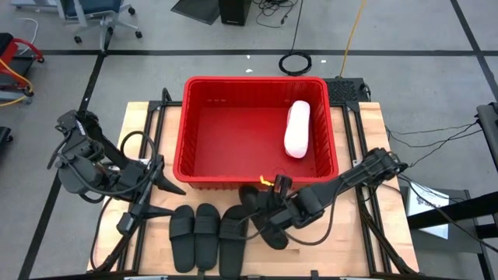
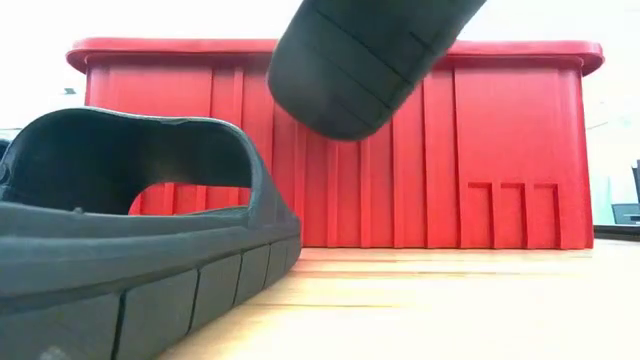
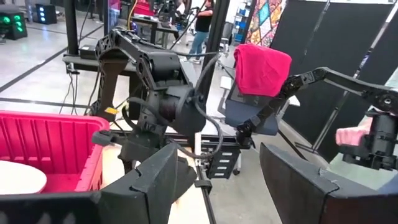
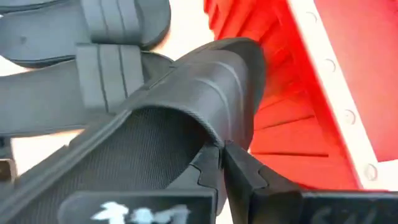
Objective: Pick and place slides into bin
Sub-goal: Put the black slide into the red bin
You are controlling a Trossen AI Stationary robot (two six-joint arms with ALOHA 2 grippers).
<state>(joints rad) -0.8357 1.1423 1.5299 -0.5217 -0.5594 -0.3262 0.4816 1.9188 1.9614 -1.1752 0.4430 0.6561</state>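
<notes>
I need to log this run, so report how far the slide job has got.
Done: one pale pink slide lies inside the red bin. In hand: the right gripper is shut on a black slide's strap just in front of the bin; the low view shows that slide lifted off the table. Left: three black slides lie side by side on the table. The left gripper waits open beside the bin.

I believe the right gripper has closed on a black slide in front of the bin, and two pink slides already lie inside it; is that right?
Not quite: the high view shows only one pink slide in the bin. The rest holds: the right gripper is shut on a black slide in front of the bin, as the right wrist view confirms.
</notes>
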